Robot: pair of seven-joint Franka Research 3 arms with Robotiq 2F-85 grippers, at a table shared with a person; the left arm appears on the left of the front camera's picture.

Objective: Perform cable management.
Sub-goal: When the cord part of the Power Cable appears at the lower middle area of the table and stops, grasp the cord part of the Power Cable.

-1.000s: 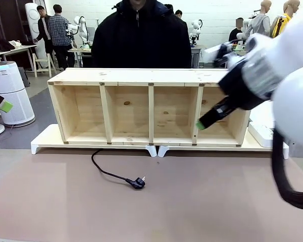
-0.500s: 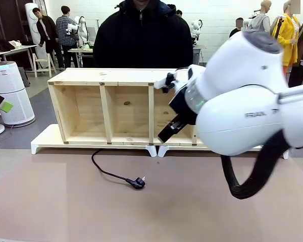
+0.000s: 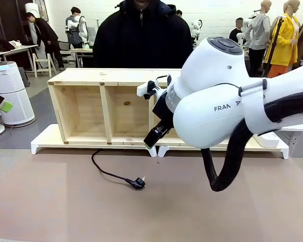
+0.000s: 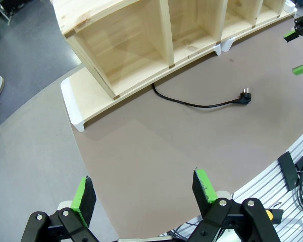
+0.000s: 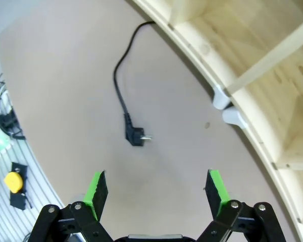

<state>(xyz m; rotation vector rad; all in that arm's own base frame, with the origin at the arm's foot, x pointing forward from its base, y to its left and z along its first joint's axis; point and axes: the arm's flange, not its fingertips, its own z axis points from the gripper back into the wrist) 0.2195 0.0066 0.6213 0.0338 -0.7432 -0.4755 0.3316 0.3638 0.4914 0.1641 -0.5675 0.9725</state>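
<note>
The thin black cable (image 3: 107, 173) comes out from under the wooden shelf (image 3: 116, 75) and curves across the brown mat to its chunky plug (image 3: 137, 183). In the right wrist view the cable (image 5: 118, 80) and its plug (image 5: 135, 135) lie below and ahead of my right gripper (image 5: 156, 189), which is open and holds nothing. That right gripper (image 3: 152, 138) hangs in front of the shelf's middle divider, above and right of the plug. My left gripper (image 4: 144, 190) is open and high over the mat's left part, far from the cable (image 4: 192, 103).
A person in a black jacket (image 3: 141, 40) stands behind the shelf. The shelf rests on a low white-footed board (image 3: 45, 141). A white power strip (image 3: 268, 140) lies at its right end. A white air purifier (image 3: 7, 91) stands on the floor at the left.
My right arm has swung left across the front of the shelf, bringing its gripper from the right compartment to the middle divider. The cable and the left gripper have not moved.
</note>
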